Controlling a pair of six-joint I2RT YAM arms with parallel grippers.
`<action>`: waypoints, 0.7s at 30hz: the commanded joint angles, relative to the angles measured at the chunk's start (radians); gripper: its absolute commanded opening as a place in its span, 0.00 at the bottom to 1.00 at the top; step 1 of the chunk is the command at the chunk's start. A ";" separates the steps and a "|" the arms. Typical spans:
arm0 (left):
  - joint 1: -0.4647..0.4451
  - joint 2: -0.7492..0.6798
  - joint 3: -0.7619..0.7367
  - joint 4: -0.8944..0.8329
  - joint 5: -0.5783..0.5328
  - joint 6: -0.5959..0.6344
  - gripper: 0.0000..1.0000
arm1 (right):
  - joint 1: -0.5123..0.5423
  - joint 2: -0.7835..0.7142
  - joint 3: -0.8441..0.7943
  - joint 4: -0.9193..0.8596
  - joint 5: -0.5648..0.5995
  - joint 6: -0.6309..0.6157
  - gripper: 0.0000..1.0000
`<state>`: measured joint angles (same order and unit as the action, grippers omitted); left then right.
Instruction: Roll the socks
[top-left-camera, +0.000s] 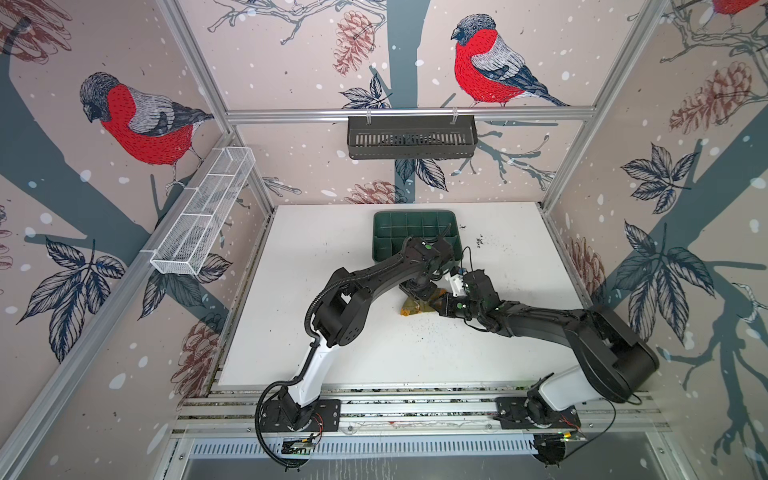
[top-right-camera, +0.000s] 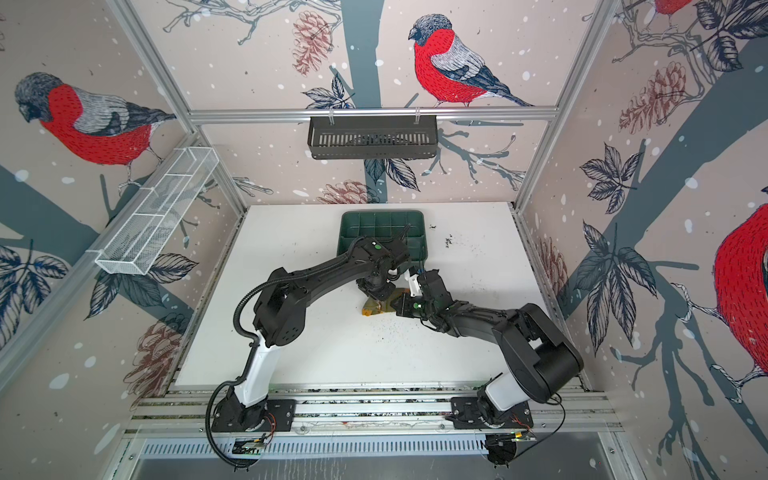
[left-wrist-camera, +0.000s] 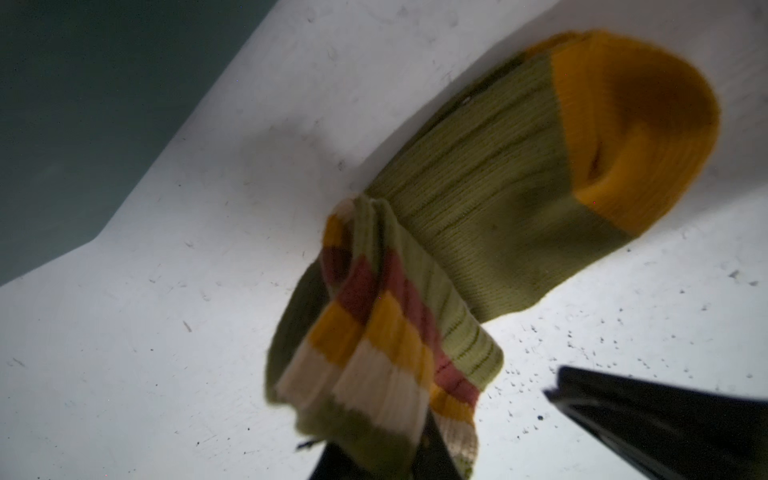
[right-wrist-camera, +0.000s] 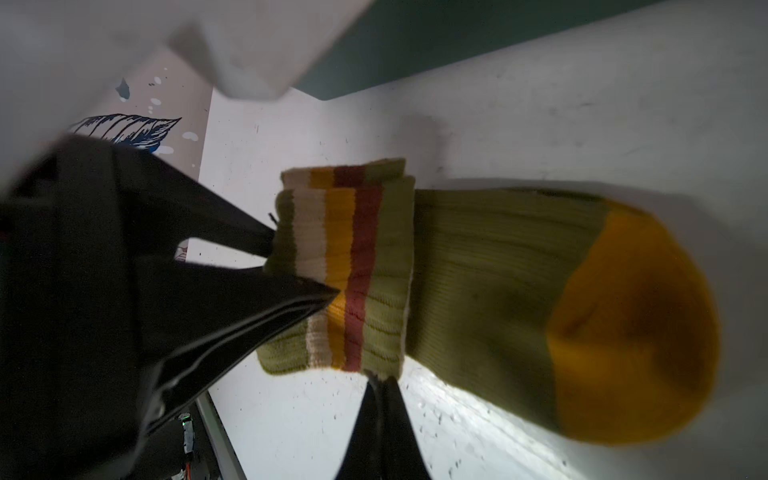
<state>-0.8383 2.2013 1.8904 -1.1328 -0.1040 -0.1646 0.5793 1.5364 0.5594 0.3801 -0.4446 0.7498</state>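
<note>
Left fingers (right-wrist-camera: 282, 303) pinch the striped cuff (right-wrist-camera: 345, 249) through its layers. The left gripper (right-wrist-camera: 299, 270) bites from the cuff's open end, centre-left of the right wrist view. Right fingers (right-wrist-camera: 384, 415) are pressed together, tips at the cuff's side edge, lower centre of that frame. Whether the right gripper (right-wrist-camera: 383, 380) holds any knit, I cannot tell; in the left wrist view its tip stands just beside the fabric.

Counts:
- White table (top-left-camera: 332, 340): one.
- Arms: two, meeting just right of centre in both top views.
- Wall baskets: two, a white mesh basket (top-left-camera: 199, 216) upper left and a dark slatted basket (top-left-camera: 411, 137) top centre.
- Green tray (top-left-camera: 415, 214): one, just above the grippers in frame.
- Socks (top-left-camera: 411, 308): two cuff bands show stacked, so a pair lying as one.

Key relation: the socks lie on the table under both grippers. Their long axis runs from the held cuff to the orange toe (right-wrist-camera: 631, 332), at the right of that frame and lower left in a top view. The cuff is doubled back over the leg. Both grippers sit at the cuff, about equally near. The toe is the far end, so I judge the rolling must travel that way.
</note>
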 joint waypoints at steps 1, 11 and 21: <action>0.002 -0.014 -0.012 -0.006 0.030 0.002 0.17 | 0.007 0.044 0.009 0.109 0.002 0.048 0.05; 0.010 -0.027 -0.037 0.022 0.065 0.000 0.23 | 0.026 0.196 0.039 0.225 -0.038 0.109 0.05; 0.031 -0.109 -0.121 0.113 0.182 0.005 0.34 | 0.019 0.240 0.043 0.284 -0.097 0.144 0.05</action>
<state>-0.8143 2.1254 1.7958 -1.0561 0.0032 -0.1650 0.6010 1.7660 0.5972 0.6117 -0.5087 0.8677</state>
